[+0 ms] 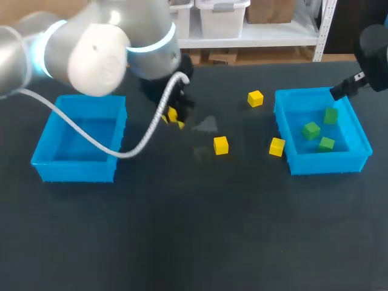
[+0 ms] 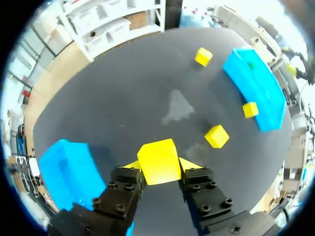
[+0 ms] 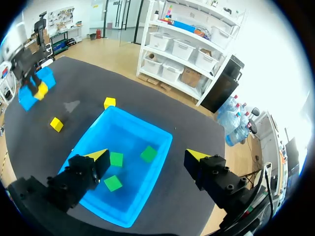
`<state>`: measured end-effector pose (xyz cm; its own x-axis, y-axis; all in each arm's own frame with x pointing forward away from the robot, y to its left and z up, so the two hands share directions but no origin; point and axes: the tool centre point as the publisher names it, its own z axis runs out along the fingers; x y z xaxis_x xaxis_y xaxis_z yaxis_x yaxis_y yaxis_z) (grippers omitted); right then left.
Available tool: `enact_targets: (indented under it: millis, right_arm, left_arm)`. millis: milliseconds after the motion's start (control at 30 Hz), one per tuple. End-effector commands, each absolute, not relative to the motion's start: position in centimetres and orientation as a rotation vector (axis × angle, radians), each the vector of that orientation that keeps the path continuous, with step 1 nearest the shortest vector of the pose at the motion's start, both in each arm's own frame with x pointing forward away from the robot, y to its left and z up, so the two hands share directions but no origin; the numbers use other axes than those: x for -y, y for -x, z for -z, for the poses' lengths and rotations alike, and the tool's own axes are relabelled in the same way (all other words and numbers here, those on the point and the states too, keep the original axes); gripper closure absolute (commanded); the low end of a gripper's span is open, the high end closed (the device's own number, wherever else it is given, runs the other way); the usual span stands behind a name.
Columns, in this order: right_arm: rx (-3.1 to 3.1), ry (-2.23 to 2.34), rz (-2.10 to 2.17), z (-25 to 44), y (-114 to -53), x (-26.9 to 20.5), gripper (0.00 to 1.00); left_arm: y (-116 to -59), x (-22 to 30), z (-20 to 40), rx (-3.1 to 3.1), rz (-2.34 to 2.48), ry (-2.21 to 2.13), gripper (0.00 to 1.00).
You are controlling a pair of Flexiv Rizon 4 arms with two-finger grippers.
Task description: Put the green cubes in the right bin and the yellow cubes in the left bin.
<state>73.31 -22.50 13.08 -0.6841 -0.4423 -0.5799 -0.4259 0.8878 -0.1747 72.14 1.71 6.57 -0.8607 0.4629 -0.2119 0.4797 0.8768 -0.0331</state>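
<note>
The left bin (image 1: pixel 76 168) sat at nine o'clock on the table (image 1: pixel 182 242), the right bin (image 1: pixel 321 162) at three o'clock, with three green cubes (image 1: pixel 311 130) inside. The left gripper (image 2: pixel 160 166) grasped a yellow cube (image 2: pixel 157 158) near the centre, while the right gripper (image 3: pixel 147 156) hung spread open above the right bin. Three loose yellow cubes (image 1: pixel 220 145) lay between the bins.

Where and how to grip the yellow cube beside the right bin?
Probably from above, pinching the two opposite side faces square to the right bin wall: the yellow cube sits flat close beside that wall, leaving little room there.
</note>
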Motion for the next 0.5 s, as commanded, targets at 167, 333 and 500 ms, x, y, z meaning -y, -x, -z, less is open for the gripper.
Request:
enact_targets:
  millis: [167,333,500]
  right_arm:
    - [-2.403,0.615,0.040,-12.9,-73.1,22.5,0.00]
    - [-2.403,0.615,0.040,-12.9,-73.1,22.5,0.00]
    - [-2.403,0.615,0.040,-12.9,-73.1,22.5,0.00]
  left_arm:
    - [-71.8,-8.5,-9.7,-2.813,0.085,-0.519,1.00]
    - [-71.7,-12.8,-9.4,-2.839,0.063,-0.358,1.00]
    - [-70.8,-16.6,-8.6,-2.871,0.028,-0.216,1.00]
